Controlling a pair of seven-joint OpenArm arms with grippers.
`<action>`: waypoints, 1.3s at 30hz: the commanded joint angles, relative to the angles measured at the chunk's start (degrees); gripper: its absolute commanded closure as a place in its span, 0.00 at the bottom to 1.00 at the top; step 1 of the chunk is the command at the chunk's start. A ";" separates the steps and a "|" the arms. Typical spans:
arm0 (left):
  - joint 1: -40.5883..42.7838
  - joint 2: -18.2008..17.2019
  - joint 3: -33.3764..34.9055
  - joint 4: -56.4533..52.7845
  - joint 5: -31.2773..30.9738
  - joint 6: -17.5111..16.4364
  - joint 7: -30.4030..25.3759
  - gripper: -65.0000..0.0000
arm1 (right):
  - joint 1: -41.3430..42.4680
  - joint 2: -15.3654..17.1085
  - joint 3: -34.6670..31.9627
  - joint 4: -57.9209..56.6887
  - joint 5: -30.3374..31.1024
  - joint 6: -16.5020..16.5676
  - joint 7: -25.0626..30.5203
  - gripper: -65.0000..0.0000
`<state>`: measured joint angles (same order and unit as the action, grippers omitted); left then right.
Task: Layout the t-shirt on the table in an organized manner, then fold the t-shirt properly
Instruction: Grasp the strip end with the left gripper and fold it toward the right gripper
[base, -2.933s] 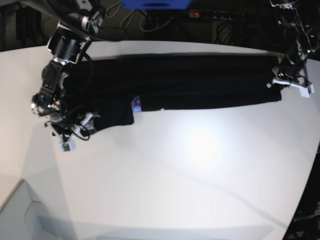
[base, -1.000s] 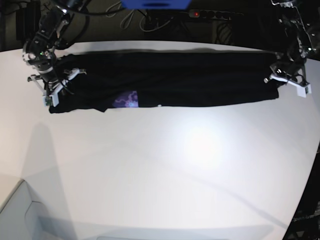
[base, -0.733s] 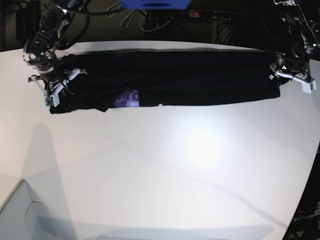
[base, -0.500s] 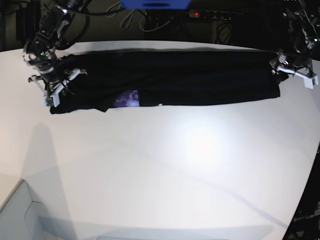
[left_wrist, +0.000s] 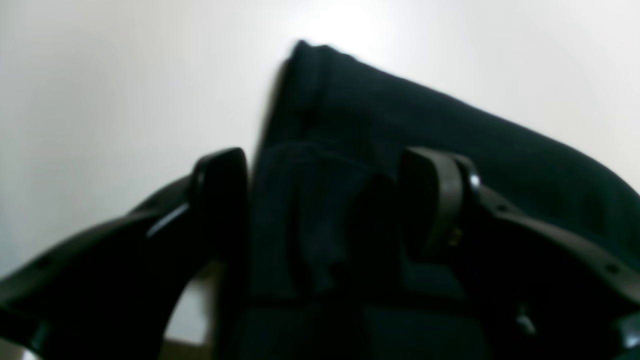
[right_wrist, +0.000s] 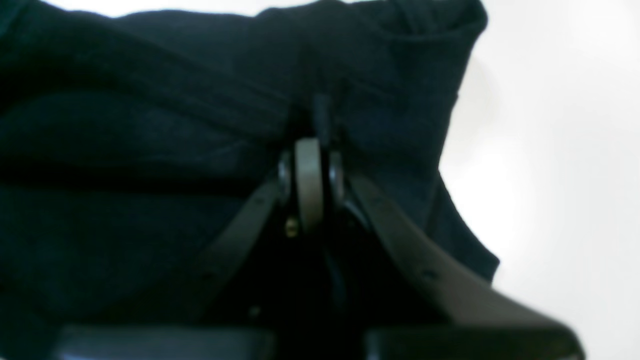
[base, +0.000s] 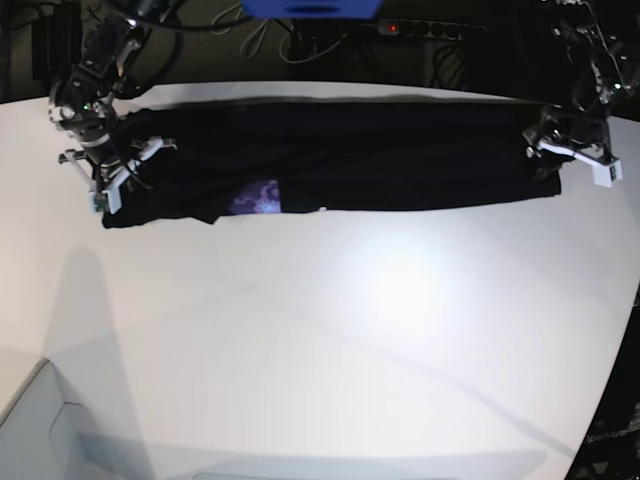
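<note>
1. The large white smooth table (base: 330, 330) carries the black cotton t-shirt (base: 340, 160) as a long flat band along its far edge, reaching almost from the far left corner to the far right corner.
2. At the band's left end in the base view, the right gripper (base: 108, 172) has its jaws pressed together, pinching a fold of the black cloth (right_wrist: 150, 150); the right wrist view shows the fabric bunched around the closed tips (right_wrist: 310, 150).
3. A small patch of purple graphic print (base: 255, 197) peeks out on the band's near edge, left of its middle.
4. At the band's right end, the left gripper (base: 572, 155) stands spread wide. In the left wrist view its two black fingers (left_wrist: 220, 180) straddle the cloth (left_wrist: 450, 130); whether they touch it is unclear.
</note>
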<state>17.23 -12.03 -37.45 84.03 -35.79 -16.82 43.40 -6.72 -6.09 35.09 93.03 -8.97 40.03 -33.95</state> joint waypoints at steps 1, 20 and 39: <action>0.48 0.03 0.40 -0.82 0.49 0.16 3.24 0.38 | 0.26 0.07 -0.06 0.64 0.40 -0.03 0.15 1.00; -3.39 -0.67 1.01 17.55 0.41 0.69 4.30 1.00 | 0.44 0.07 -2.87 -2.18 0.40 -0.03 0.24 1.00; -3.65 10.67 42.51 28.98 30.21 15.10 4.56 1.00 | 2.72 0.07 -2.96 -2.97 0.40 -0.03 -0.11 1.00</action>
<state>14.22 -1.26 5.30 111.85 -5.02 -1.80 49.28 -4.40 -6.04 32.18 89.67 -7.73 39.70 -33.26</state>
